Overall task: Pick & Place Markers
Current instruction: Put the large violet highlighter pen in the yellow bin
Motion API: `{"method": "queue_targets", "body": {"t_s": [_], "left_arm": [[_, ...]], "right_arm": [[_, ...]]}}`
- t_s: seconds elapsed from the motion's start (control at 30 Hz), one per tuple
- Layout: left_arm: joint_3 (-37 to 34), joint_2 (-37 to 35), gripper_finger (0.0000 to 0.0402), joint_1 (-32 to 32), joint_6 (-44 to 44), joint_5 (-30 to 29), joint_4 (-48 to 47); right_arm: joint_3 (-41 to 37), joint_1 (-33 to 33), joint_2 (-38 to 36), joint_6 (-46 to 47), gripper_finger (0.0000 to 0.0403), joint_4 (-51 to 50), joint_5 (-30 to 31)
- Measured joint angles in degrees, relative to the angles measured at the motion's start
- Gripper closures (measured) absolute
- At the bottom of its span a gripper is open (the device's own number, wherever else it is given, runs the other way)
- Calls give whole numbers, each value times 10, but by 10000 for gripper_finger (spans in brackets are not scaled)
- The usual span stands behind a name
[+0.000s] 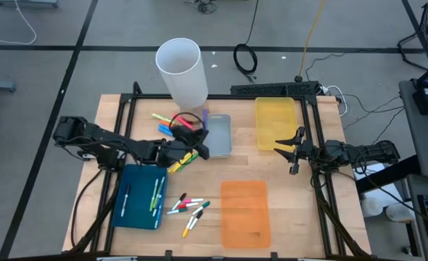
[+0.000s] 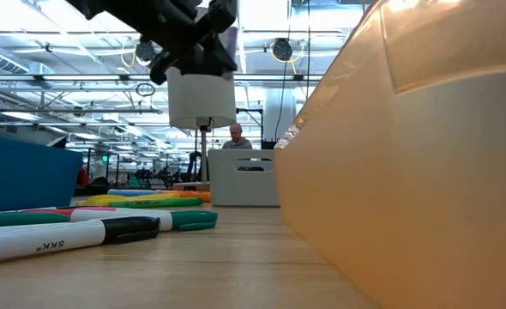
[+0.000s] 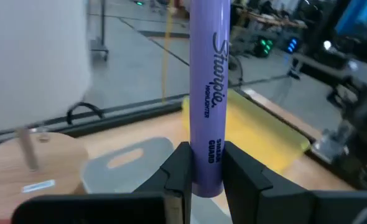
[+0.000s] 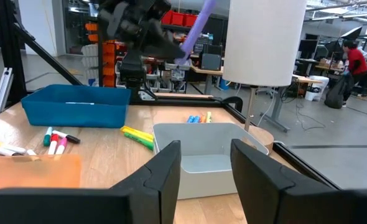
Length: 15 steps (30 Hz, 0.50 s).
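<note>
My left gripper (image 1: 202,136) is shut on a purple marker (image 3: 207,81) and holds it above the near-left corner of the grey tray (image 1: 220,136). In the right wrist view the purple marker (image 4: 199,25) slants up out of that gripper. Other markers lie flat on the wood: a bunch by the white cylinder (image 1: 172,122), yellow and green ones (image 1: 182,160), several at the front (image 1: 188,206). More markers lie in the blue tray (image 1: 154,194). My right gripper (image 1: 290,151) waits open at the table's right, beside the yellow tray (image 1: 276,122). My left gripper pinches the purple marker near its lower end (image 3: 206,177) between its two fingers (image 3: 178,171). The fingers lie across the marker. The marker is lifted clear of the table and sticks out slanting upward past the fingers.
A tall white cylinder (image 1: 181,69) stands just behind the grey tray and the left gripper. An orange tray (image 1: 244,210) lies at the front right. A black frame (image 1: 272,90) runs round the table's edges. A person (image 2: 235,136) sits in the room beyond.
</note>
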Motion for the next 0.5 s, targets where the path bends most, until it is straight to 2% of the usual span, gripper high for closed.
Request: {"method": "queue_targets", "body": {"t_s": [0.07,0.2,0.5], "left_arm": [[0,11,338,-3,10,15,17],[0,12,338,16,25,99,29],[0,12,338,26,143,202,91]], "right_arm": [[0,0,0,0,275,-1,0],[0,0,0,0,275,-1,0],[0,0,0,0,275,0,0]]}}
